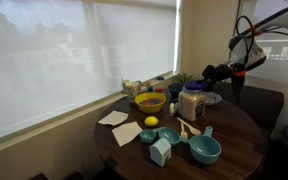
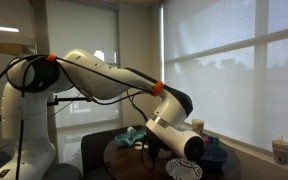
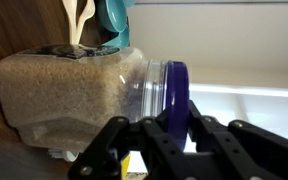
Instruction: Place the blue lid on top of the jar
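The jar (image 3: 74, 95) is clear glass with pale cream contents and lies sideways across the wrist view. It stands upright on the round wooden table in an exterior view (image 1: 191, 103). The blue lid (image 3: 174, 85) is a dark blue disc sitting at the jar's mouth. My gripper (image 3: 172, 118) is at the edge of the lid and is opening. In an exterior view the gripper (image 1: 208, 76) reaches in just above the jar's top. In an exterior view the arm (image 2: 169, 120) hides the jar and lid.
A yellow bowl (image 1: 149, 101), a lemon (image 1: 151, 122), teal handled cups (image 1: 204, 150) (image 1: 147, 135), a small pale carton (image 1: 160, 151) and paper napkins (image 1: 114, 118) lie on the table (image 1: 234, 135). Small containers stand by the blinded window behind.
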Controlling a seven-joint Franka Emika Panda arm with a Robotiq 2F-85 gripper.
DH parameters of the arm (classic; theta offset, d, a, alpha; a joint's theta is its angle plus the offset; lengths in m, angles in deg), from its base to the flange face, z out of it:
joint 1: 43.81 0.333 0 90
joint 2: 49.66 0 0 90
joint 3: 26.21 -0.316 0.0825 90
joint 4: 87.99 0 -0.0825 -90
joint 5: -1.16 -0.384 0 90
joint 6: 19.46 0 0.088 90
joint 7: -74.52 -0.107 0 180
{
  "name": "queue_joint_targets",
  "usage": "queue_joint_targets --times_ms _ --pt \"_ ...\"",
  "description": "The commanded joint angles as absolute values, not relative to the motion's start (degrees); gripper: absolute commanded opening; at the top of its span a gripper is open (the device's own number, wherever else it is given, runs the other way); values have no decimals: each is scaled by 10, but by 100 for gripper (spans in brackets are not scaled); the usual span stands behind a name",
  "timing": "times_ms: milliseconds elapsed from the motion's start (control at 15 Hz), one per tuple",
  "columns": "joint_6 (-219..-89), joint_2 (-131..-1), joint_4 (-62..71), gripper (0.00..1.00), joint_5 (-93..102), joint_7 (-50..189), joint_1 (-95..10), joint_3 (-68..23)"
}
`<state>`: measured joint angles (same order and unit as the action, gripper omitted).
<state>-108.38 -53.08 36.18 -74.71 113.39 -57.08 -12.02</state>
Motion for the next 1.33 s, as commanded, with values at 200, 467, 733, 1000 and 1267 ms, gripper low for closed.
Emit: queue_joint_targets --times_ms 200,467,733,1000,1267 --pt "-1104 -528 361 29 -724 1135 -568 -126" --pt "-1103 -519 359 67 -722 1134 -567 -129" --pt "-1104 -511 358 89 -719 1133 -567 -131" --pt "-1102 -503 356 97 -717 1131 -567 -133" --pt "-1097 -501 355 93 -726 1135 -567 -133"
